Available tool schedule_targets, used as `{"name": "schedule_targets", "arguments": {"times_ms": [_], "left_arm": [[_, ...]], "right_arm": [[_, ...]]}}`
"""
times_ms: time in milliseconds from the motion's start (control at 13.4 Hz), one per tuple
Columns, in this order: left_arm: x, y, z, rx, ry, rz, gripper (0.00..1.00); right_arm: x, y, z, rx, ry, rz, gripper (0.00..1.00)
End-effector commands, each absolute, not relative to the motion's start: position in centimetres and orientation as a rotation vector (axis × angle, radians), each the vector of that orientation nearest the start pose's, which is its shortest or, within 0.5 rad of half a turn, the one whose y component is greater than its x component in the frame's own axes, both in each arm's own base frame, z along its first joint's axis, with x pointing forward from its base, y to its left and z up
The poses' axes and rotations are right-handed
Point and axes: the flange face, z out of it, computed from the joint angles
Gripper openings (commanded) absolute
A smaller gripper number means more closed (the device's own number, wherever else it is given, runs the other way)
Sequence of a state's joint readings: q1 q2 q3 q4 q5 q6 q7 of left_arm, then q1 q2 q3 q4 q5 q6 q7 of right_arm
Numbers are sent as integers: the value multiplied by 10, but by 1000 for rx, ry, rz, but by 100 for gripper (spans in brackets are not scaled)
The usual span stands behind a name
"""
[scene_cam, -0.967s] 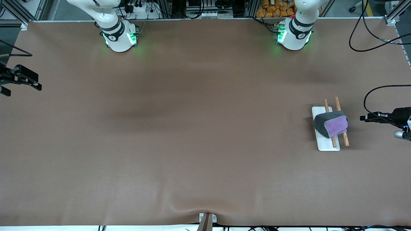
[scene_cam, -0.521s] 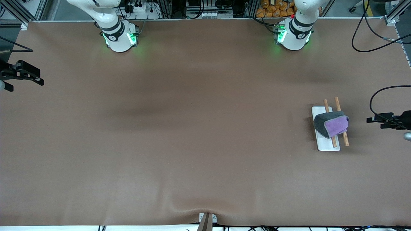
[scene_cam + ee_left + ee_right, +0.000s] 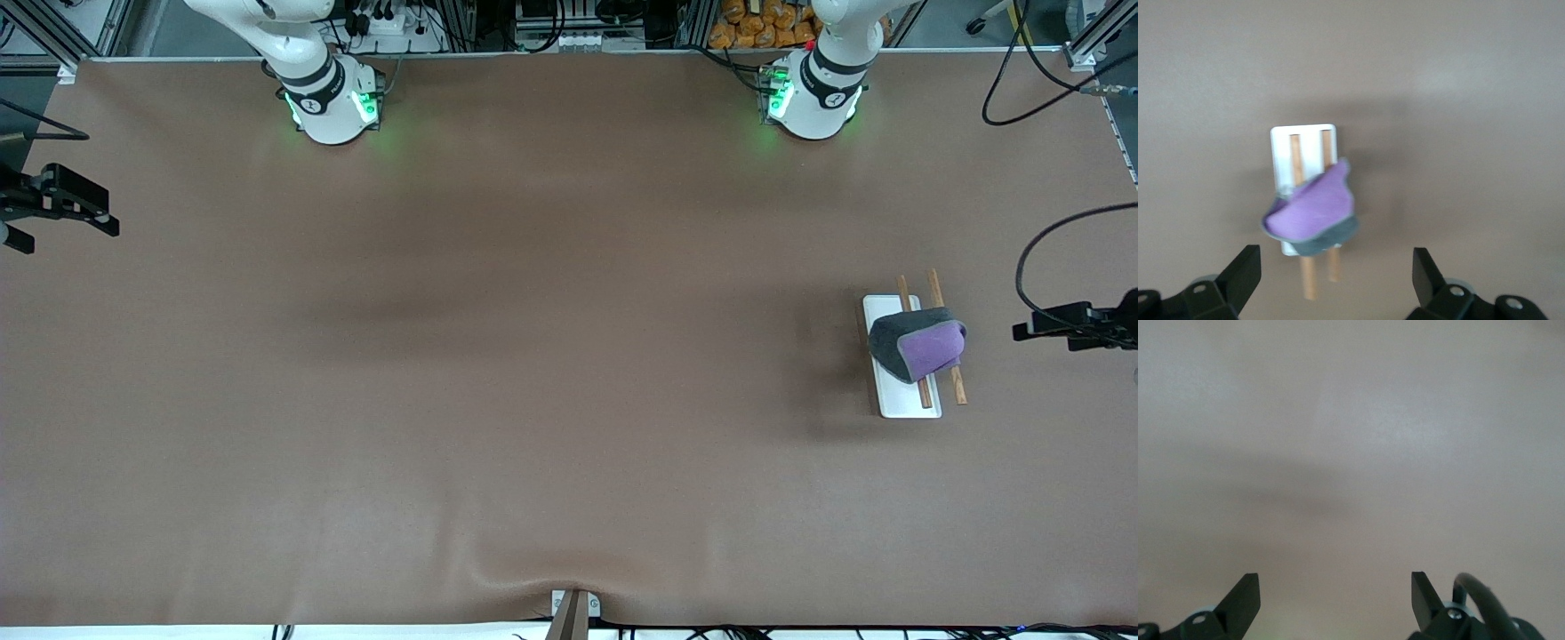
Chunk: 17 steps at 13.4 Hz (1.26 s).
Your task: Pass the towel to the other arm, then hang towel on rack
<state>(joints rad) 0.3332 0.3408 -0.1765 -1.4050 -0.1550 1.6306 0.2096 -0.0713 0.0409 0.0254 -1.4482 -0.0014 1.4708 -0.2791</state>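
Front view: towel draped over rack, both end effectors spread, empty.

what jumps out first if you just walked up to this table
The towel, purple face up, draped over the rack at the left arm's end of the table. The left gripper hangs open beside it, holding nothing. The right gripper waits open at the right arm's end.

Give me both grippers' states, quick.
Left gripper: open, empty, beside the rack.
Right gripper: open, empty, over bare table.
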Motion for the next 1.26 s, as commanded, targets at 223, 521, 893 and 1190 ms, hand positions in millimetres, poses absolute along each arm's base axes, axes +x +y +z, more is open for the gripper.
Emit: {"name": "schedule_targets", "arguments": {"times_ms": [223, 521, 893, 1190], "left_arm": [[608, 10, 580, -3213, -4, 103, 100], [583, -66, 607, -3195, -87, 68, 100], [560, -96, 616, -3129, -221, 47, 100], [538, -77, 625, -3125, -152, 23, 100]], "right_arm": [[559, -5, 667, -3123, -405, -13, 100], [560, -5, 666, -3144, -235, -11, 100], [560, -5, 665, -3146, -225, -8, 100], [560, -3, 666, -3143, -227, -11, 100]]}}
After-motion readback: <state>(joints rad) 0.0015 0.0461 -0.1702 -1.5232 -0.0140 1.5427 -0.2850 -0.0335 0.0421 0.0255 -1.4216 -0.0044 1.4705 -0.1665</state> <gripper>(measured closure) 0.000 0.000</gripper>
